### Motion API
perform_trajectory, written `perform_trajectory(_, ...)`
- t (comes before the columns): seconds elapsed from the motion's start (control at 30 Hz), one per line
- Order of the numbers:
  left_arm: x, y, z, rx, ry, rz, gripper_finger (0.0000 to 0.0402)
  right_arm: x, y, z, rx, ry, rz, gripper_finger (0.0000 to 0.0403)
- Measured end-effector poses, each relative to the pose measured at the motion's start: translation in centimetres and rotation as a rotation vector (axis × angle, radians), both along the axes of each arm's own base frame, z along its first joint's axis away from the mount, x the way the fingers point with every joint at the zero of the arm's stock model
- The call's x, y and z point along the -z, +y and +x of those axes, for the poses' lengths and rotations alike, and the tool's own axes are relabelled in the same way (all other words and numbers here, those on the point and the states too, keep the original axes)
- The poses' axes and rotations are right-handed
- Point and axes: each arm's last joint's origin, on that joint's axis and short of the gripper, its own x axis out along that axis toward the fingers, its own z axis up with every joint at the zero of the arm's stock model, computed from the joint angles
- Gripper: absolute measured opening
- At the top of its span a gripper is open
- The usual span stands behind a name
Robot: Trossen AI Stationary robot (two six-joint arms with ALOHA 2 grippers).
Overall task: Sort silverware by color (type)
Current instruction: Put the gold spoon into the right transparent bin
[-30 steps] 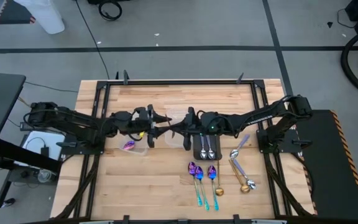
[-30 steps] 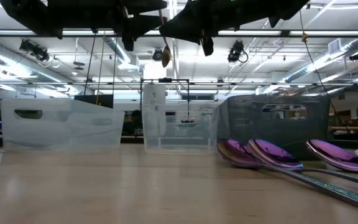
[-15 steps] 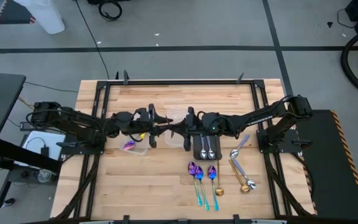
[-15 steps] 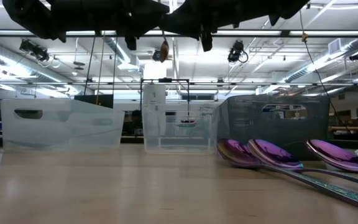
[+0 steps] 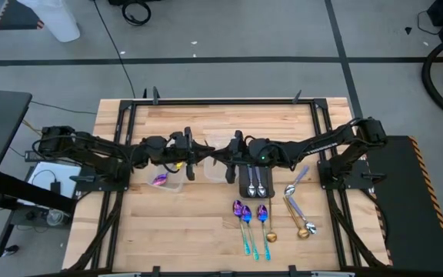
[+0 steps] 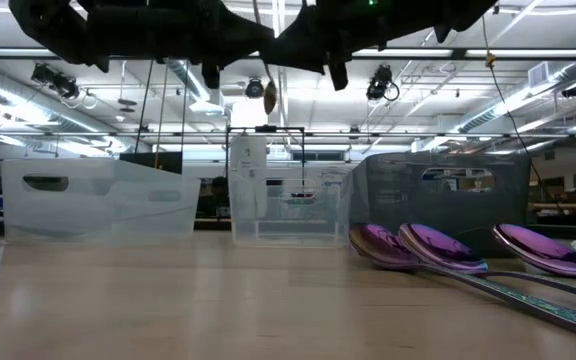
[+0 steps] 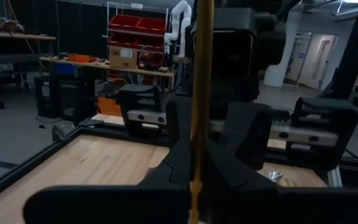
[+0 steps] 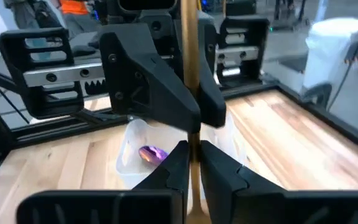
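Gold spoon (image 6: pixel 268 95): in the air over the middle of the table (image 5: pixel 175 231), above the clear tubs, handle upright, bowl hanging down.

Grip: left gripper (image 5: pixel 194 156) and right gripper (image 5: pixel 223 158) meet tip to tip. In each wrist view the gold handle runs between that arm's own fingers, which are pinched narrow against it (left gripper (image 7: pixel 194 165), right gripper (image 8: pixel 191 149)). You appear to have both on the one spoon. Judgement: mid hand-over.

Handling (judgement): light, stiff and thin, with a polished finish that is likely slippery. It could pivot or slide in a pinch. Take it on the flat of the handle, near mid-length rather than the tip. Do not open one side until the other is firm.

Counts, high view:
- Purple spoons: three on the bare wood (image 5: pixel 246 215), confirmed by three purple bowls in the low view, plus one in the left clear tub (image 5: pixel 160 179). Four in all.
- Silver: two in the dark grey tray (image 5: pixel 244 190), and at least one loose to its right (image 5: pixel 292 187).
- Gold: one held, one on the wood (image 5: pixel 271 235), and another in the crossed cluster (image 5: pixel 304 228). You cannot separate that cluster cleanly.
- Containers: two clear tubs and one dark tray.
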Motion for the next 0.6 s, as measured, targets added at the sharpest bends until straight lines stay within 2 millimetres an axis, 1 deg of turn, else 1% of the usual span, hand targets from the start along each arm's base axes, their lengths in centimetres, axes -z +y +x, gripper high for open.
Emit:
perform_trajectory(0.1,0.3,0.6,0.0,-0.024,0.027,-0.005,0.0026,0.1,-0.1,-0.3,0.008,0.034,0.034,0.007)
perform_trajectory(0.23,0.9,1.2,-0.1,-0.047,0.088,-0.009,0.0026,0.6,-0.1,-0.6,0.022,0.104,0.041,0.0106)
perform_trajectory(0.33,1.3,1.5,-0.1,-0.052,0.125,-0.014,0.0026,0.5,-0.1,-0.9,0.03,0.117,0.049,0.0127)
perform_trajectory(0.47,1.5,1.8,-0.2,-0.063,0.138,-0.052,0.0026,0.7,-0.1,-1.3,0.043,0.173,0.082,0.0142)
perform_trajectory(0.6,1.8,2.1,-0.2,-0.068,0.175,-0.11,0.0026,0.8,-0.2,-1.7,0.052,0.213,0.098,0.0145)
